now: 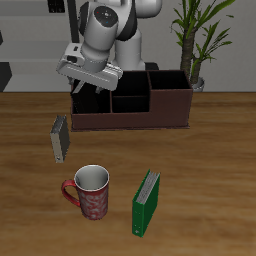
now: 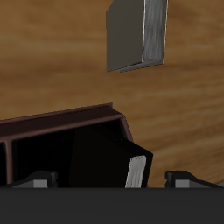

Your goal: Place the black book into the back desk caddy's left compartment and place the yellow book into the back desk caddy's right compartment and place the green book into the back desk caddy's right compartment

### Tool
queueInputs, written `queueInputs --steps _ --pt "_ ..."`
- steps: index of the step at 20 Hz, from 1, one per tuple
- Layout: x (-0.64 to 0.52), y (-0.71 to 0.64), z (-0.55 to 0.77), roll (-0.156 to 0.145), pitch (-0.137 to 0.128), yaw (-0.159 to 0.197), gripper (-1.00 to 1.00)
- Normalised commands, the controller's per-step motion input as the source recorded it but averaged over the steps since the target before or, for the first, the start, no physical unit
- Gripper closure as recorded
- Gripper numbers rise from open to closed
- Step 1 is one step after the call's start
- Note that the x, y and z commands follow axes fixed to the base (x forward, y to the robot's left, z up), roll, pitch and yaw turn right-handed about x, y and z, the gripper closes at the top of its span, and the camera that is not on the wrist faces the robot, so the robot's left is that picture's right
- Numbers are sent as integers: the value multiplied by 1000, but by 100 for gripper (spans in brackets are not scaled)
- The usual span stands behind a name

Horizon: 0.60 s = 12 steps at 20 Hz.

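Reddish-brown and long, the back desk caddy (image 1: 150, 108) sat at the far side of the table, with the gripper (image 1: 88, 82) hovering over what I took to be its left compartment. Nearer, the yellow book (image 1: 60, 138) stood upright; nearer again stood the green book (image 1: 147, 203), beside a red mug (image 1: 90, 192).

From the wrist, the black book (image 2: 131, 166) leaned inside that compartment — the fingers (image 2: 35, 180) stood wide apart, holding nothing. The yellow book looked thin, light and stiff — probably best pinched across its covers near the top edge, though it might tip easily.
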Motion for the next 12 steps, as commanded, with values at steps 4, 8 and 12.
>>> queueInputs --steps 4,8,12 --pt "60 -70 87 -26 -9 -1 -100" --pt "113 63 240 -15 -74 51 -100" --pt "237 40 230 -25 -114 141 -100"
